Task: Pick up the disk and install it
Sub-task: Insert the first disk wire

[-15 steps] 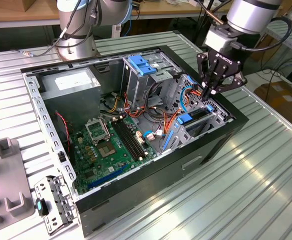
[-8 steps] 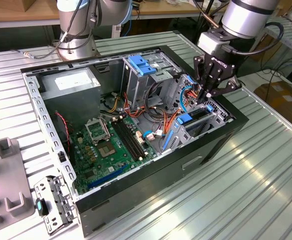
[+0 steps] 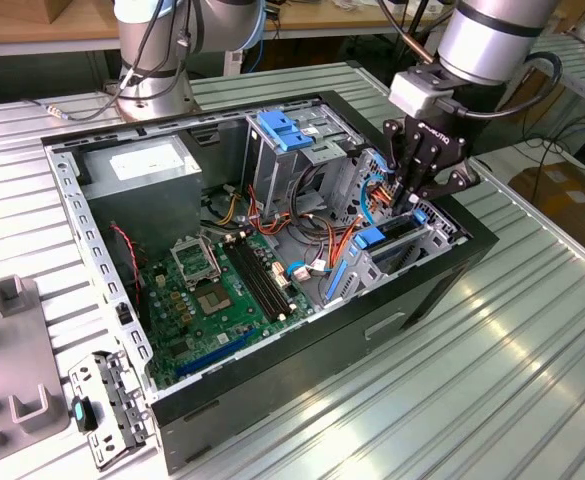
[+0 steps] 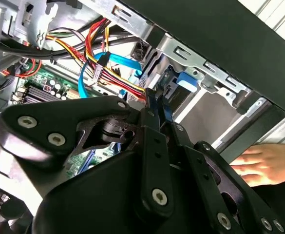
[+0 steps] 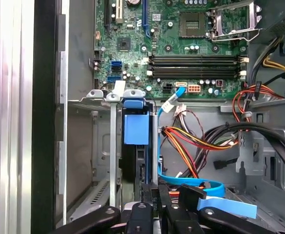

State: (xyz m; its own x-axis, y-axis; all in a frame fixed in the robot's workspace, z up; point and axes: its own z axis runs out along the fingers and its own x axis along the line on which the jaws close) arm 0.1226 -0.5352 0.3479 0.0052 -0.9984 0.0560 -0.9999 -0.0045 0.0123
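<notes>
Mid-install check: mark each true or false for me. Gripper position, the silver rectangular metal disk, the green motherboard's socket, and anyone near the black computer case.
1. The gripper is down at the grey metal drive cage. True.
2. The silver rectangular disk with blue rails lies flat on the table. False: it stands on edge in the cage slot, under the gripper.
3. A cooler covers the green motherboard's processor socket. False: the socket is bare.
4. A person's hand rests beside the black computer case. True.
</notes>
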